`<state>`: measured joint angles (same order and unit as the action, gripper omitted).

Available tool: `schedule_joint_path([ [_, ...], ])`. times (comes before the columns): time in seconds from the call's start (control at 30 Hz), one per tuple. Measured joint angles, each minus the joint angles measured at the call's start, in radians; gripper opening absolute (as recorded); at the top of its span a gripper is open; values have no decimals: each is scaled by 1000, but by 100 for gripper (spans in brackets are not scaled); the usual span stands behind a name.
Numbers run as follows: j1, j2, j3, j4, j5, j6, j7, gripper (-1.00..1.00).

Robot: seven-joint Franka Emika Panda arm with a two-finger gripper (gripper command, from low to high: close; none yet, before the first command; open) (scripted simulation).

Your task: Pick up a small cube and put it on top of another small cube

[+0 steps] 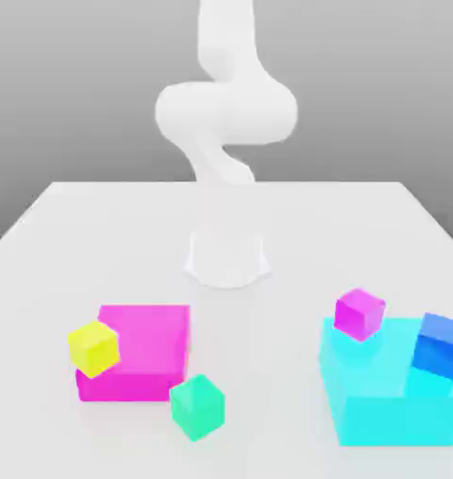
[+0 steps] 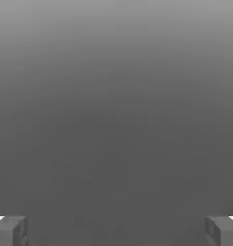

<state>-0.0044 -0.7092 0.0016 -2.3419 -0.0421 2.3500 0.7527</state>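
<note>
1. The small yellow cube is resting on the big magenta block at the exterior view's left.
2. The small cube is sitting on the table just beside that block, well away from the jaws.
3. The gripper is holding its fingers wide apart, nothing between them.
4. The small magenta cube and blue cube are resting on the cyan block.

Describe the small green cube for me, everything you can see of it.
The green cube is a small, plain sea-green block with a matte, uniform surface and no markings. It sits on the white table, turned so one corner edge faces the camera, with its top and two sides showing. It lies just in front of the big magenta block, near that block's corner on the exterior view's right; whether they touch is unclear. Nothing rests on it and nothing grips it.
</note>
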Motion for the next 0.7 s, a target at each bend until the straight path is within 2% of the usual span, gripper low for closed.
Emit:
schedule_joint_path([
  [0.23, -7, 264, -28, -119, -98, 142, -154, 0],
  [0.43, 0, 482, -78, -220, -123, 263, -323, 0],
  [0.57, 7, 625, -105, -288, -84, 349, -476, 0],
  [0.7, -3, 765, -92, -357, 29, 434, -681, 0],
])
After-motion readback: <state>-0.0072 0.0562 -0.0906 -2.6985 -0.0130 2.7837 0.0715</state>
